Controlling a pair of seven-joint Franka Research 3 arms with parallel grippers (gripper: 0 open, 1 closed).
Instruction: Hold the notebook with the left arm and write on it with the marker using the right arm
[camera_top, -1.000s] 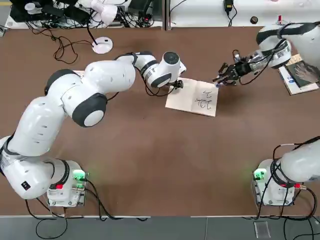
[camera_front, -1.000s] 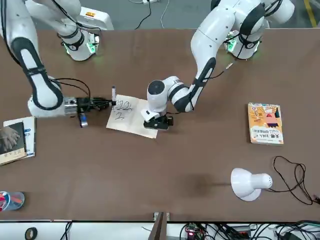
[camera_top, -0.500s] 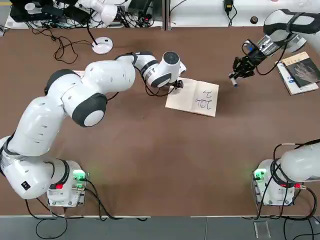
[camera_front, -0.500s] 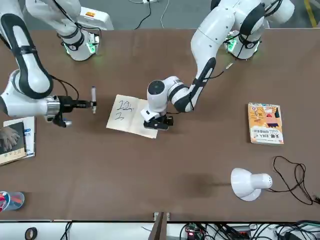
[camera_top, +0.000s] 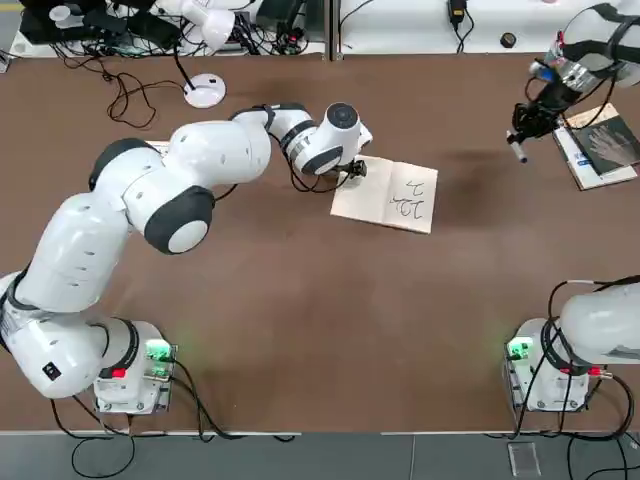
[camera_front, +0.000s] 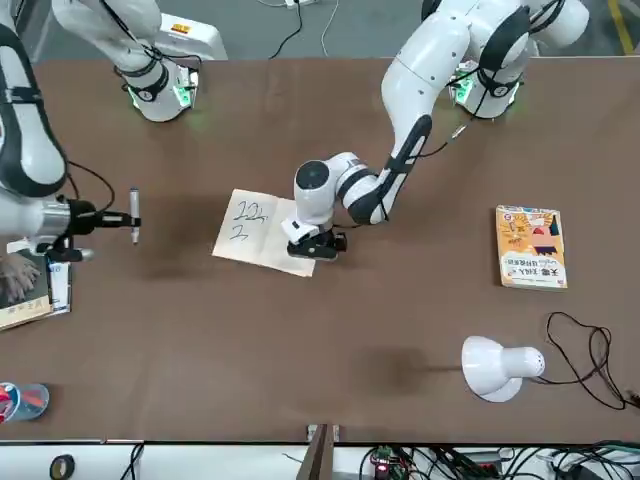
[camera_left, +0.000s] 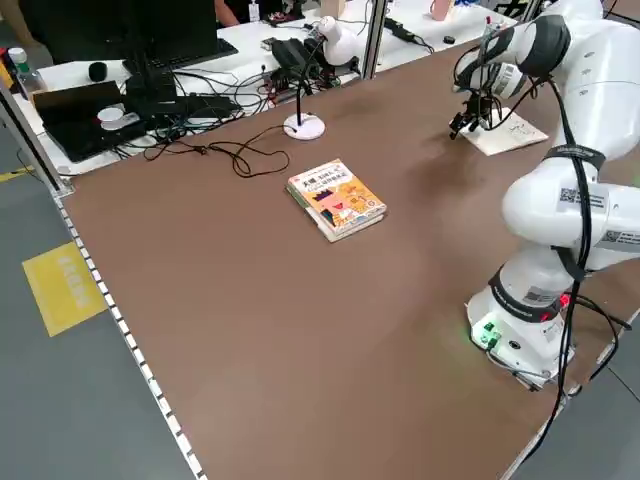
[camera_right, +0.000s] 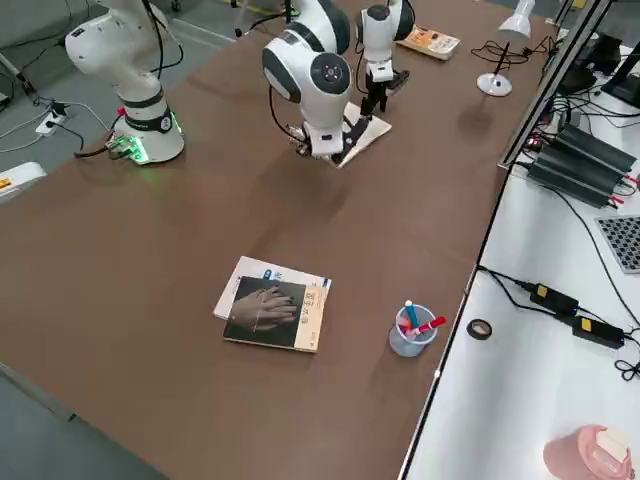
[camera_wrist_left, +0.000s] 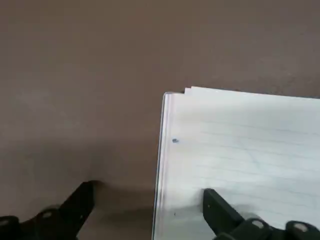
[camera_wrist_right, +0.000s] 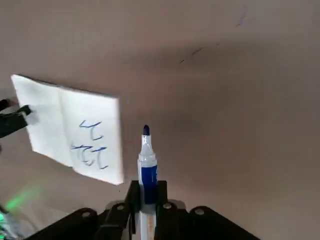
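From above, the notebook (camera_top: 384, 197) lies mid-table, its left page pinned by the left gripper (camera_top: 354, 171), one finger on the paper, jaws spread. In the right wrist view, the right gripper (camera_wrist_right: 145, 196) clamps the marker (camera_wrist_right: 145, 170), lifted clear of the pad, to its right.

Brown counter (camera_top: 300, 320) stretches wide: the notebook (camera_top: 385, 195) lies open near the middle, an orange-yellow book (camera_front: 531, 247) well off to one side, a white lamp (camera_front: 497, 366) near it, a dark-covered book (camera_right: 275, 312) and pen cup (camera_right: 409, 333) opposite.
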